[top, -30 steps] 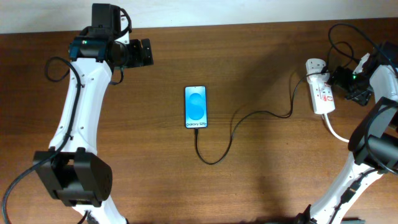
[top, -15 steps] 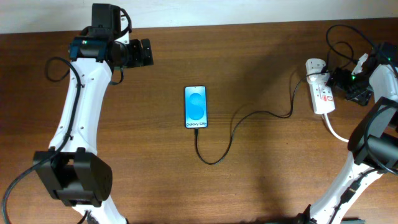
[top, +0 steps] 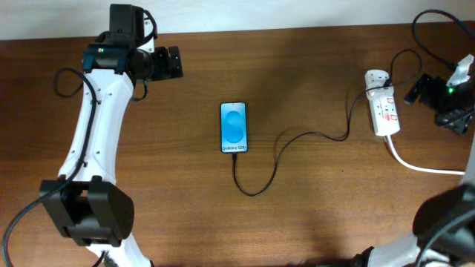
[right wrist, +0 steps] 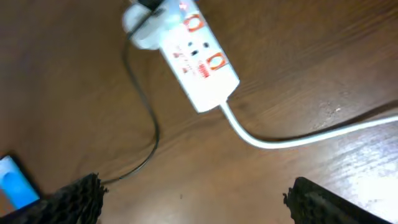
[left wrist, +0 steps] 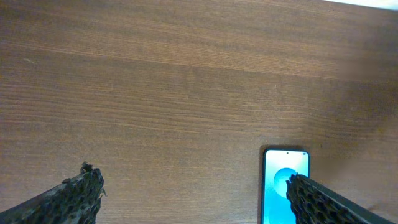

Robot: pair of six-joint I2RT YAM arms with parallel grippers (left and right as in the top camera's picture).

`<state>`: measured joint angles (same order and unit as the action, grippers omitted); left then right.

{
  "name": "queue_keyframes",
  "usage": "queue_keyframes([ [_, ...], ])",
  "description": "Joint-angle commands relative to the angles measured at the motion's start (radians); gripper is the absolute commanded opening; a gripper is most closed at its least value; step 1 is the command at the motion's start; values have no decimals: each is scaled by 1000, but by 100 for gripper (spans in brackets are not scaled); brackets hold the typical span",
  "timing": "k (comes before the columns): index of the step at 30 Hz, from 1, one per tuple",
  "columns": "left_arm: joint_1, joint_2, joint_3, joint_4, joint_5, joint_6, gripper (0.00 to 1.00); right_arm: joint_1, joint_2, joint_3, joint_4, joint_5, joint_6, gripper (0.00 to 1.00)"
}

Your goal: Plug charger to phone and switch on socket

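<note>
The phone [top: 234,127] lies flat mid-table with its blue screen lit. The thin black charger cable [top: 276,154] runs from the phone's near edge in a loop to the white adapter [top: 375,78] on the far end of the white socket strip [top: 385,110]. My right gripper [top: 417,89] is open and empty, just right of the strip and apart from it. In the right wrist view the strip [right wrist: 198,62] and cable [right wrist: 149,118] lie ahead of the open gripper [right wrist: 196,196]. My left gripper [top: 175,63] is open and empty at the far left; its view shows the phone [left wrist: 283,186].
The strip's thick white cord [top: 423,166] runs off toward the right edge, also in the right wrist view [right wrist: 298,137]. The wooden table's [top: 319,215] far edge meets a pale wall. My left arm's base [top: 89,215] stands at the near left.
My right gripper has pulled back from the socket strip toward the right and risen. The strip, cable, phone and left arm have not moved.
</note>
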<state>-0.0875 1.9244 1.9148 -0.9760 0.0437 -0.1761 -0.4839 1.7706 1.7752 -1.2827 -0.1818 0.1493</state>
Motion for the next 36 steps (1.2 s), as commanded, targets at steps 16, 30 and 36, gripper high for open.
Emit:
queue_keyframes([
  [16,1,7,-1,1,-11,10,99,333,-1130,-453,-277,-43,-64,98],
  [30,1,7,-1,2,-11,10,99,393,-1291,-731,78,-136,-225,98],
  [36,1,7,-1,2,-11,10,99,403,-1711,-1139,378,-141,-250,98],
])
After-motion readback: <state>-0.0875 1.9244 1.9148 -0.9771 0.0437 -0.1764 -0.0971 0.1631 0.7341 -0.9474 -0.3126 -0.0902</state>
